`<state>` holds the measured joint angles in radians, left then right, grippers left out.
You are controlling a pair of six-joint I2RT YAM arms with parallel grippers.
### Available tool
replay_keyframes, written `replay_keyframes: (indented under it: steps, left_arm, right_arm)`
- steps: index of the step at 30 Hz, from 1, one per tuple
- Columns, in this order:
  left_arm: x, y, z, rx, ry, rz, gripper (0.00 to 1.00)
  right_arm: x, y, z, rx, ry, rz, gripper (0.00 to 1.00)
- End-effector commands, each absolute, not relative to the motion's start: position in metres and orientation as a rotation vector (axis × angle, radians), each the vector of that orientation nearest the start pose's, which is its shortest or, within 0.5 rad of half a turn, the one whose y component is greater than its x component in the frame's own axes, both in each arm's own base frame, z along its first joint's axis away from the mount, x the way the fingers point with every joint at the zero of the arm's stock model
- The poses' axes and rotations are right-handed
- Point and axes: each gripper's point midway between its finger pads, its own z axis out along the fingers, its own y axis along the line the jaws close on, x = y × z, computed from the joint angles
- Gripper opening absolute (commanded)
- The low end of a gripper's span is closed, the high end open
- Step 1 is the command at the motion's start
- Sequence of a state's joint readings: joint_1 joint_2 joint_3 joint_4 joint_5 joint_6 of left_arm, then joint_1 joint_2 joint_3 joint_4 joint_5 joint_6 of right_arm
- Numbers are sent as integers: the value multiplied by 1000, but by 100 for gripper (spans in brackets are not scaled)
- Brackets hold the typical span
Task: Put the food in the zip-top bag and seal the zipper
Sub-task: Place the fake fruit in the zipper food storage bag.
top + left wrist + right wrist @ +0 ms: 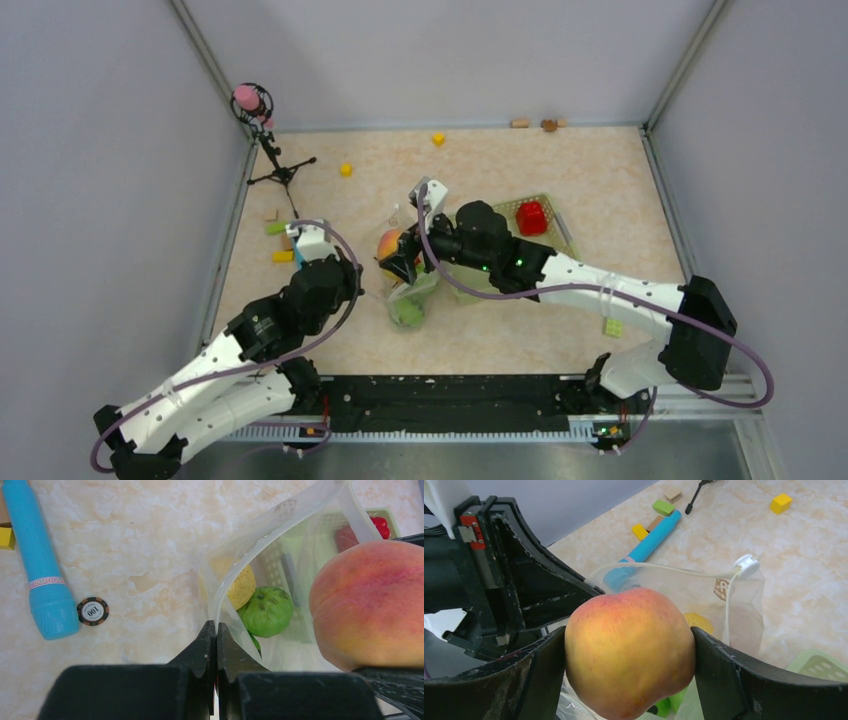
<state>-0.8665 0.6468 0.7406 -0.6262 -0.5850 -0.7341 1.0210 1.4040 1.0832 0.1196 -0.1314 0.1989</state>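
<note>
Bag [412,295], from above, stands in the middle of the table [600,190]. Left wrist: left gripper [216,626], pressed together, pinches its rim, holding the mouth open; fruits [267,611] inside. Right wrist: right gripper [630,652] clasps a peach [624,625] at the mouth, likely for dropping.

Orange peach [629,652] hovers over the open bag [295,535]

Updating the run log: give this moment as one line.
left jaws: shut on zip-top bag rim | right jaws: gripping peach at bag mouth | in bag: yellow fruit, green fruit | zipper: open
</note>
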Motion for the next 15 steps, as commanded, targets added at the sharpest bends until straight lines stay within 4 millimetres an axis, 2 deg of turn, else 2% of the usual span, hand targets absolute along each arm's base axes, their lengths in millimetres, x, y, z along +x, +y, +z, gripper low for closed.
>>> replay_keyframes:
  steps: [1,7,9,15]
  left_arm:
    - [209,-136,218,-215,1979,-454,0]
    - [208,-139,218,-204,1986,-473,0]
    - [207,-141,219,-194,1988,-485,0]
    - [206,-141,219,-195,1985,-487,0]
  right_arm:
    - [216,414,297,-810,1620,978,85]
    - [214,413,291,-828,1634,976,89]
    - [213,414,290,-826,1643,987,98]
    - [213,411,295,-810,1641,989,99]
